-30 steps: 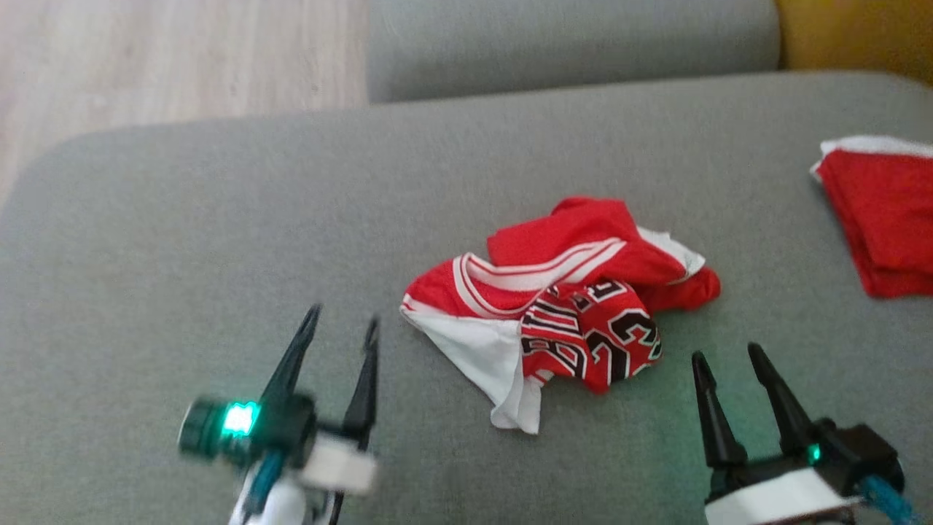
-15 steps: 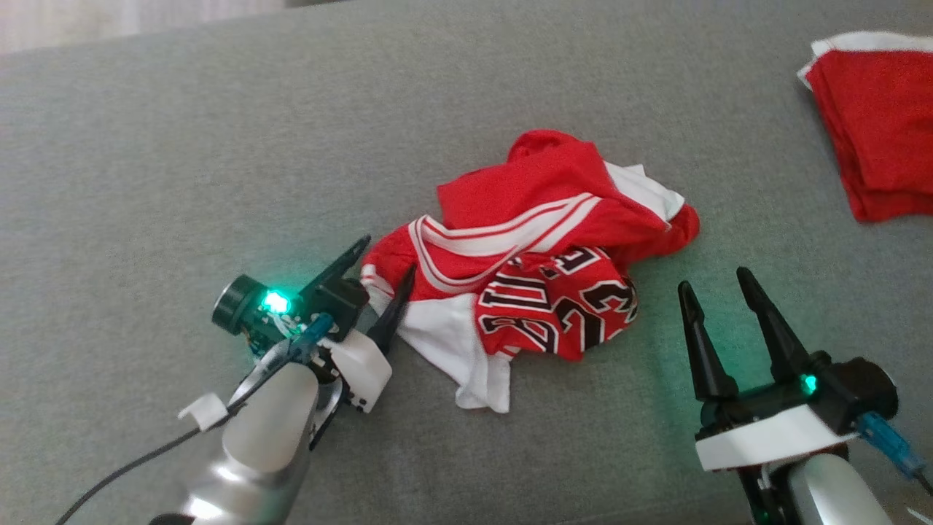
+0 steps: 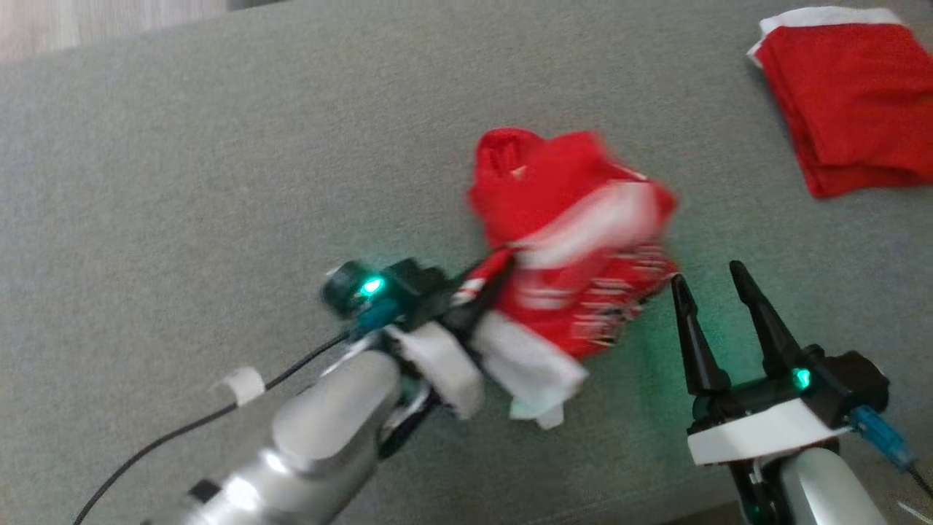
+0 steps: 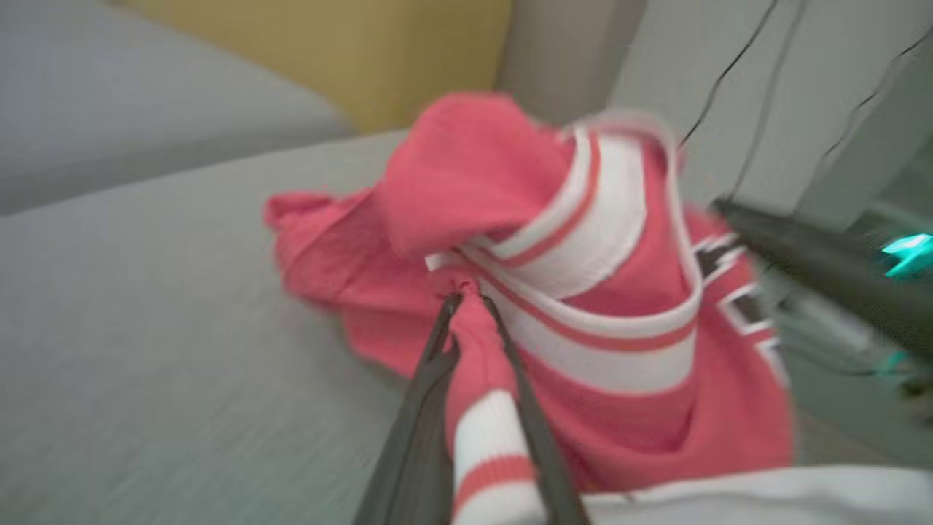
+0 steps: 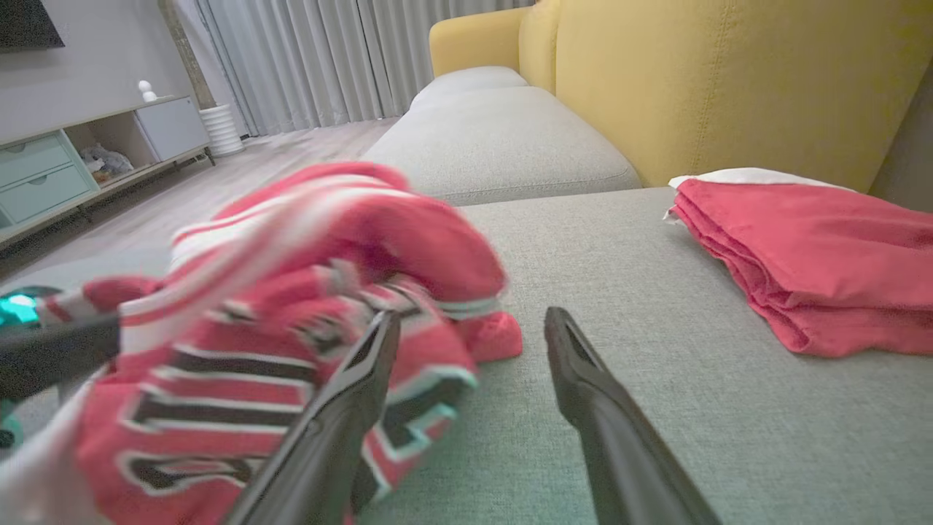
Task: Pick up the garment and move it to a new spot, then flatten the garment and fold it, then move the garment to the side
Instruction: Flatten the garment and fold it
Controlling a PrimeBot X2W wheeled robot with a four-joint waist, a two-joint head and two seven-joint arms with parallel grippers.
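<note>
A crumpled red and white jersey with black lettering, the garment (image 3: pixel 576 219), is bunched on the grey cushion (image 3: pixel 219 182) and blurred by motion. My left gripper (image 3: pixel 487 281) is shut on a striped red and white edge at the garment's left side. The left wrist view shows the two fingers pinching a fold of the garment (image 4: pixel 583 292) at their tips (image 4: pixel 466 297). My right gripper (image 3: pixel 707 275) stands open just right of the pile with nothing between its fingers. In the right wrist view the garment (image 5: pixel 291 292) lies against the left finger of that gripper (image 5: pixel 474 317).
A folded red cloth with a white layer (image 3: pixel 845 95) lies at the cushion's far right corner (image 5: pixel 816 240). A yellow sofa back (image 5: pixel 729 73) rises behind it. Another grey cushion (image 5: pixel 503 138) and a wooden floor lie beyond.
My left gripper reached the garment's left edge, pushed it rightward and shut on it. The right gripper kept its place and stayed open. The camera tilted down.
</note>
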